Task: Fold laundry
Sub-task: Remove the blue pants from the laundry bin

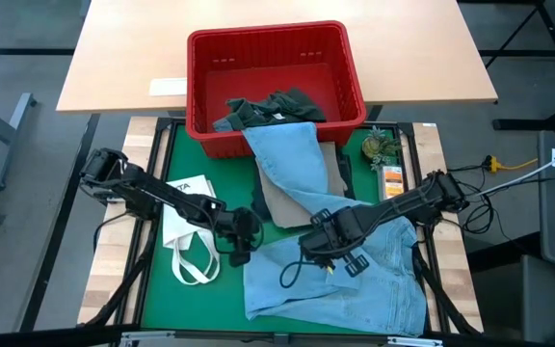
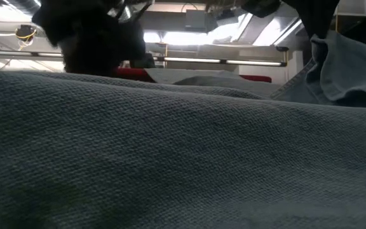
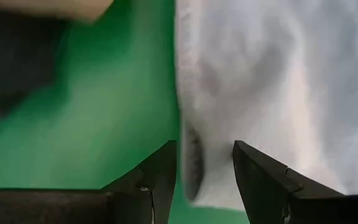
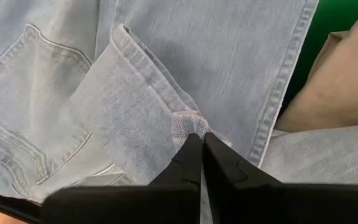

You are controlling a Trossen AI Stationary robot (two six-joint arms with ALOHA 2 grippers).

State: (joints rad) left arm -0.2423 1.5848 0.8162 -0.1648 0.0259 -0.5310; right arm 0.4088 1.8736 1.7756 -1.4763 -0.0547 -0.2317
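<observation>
1. Denim fills the low view; your right gripper is clenched on a pinch of the jeans at a hem fold, the rest spread beneath it on the bench.
2. Your left gripper stands parted, holding nothing, at the jeans' edge, the tote just beside it.
3. You're mid-fold, I judge. Next: carry the pinched hem across, keeping the layer flat.

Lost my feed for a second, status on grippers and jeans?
Right gripper shut on jeans hem. Left gripper open at jeans' edge. Jeans trail from basket over beige piece.
</observation>
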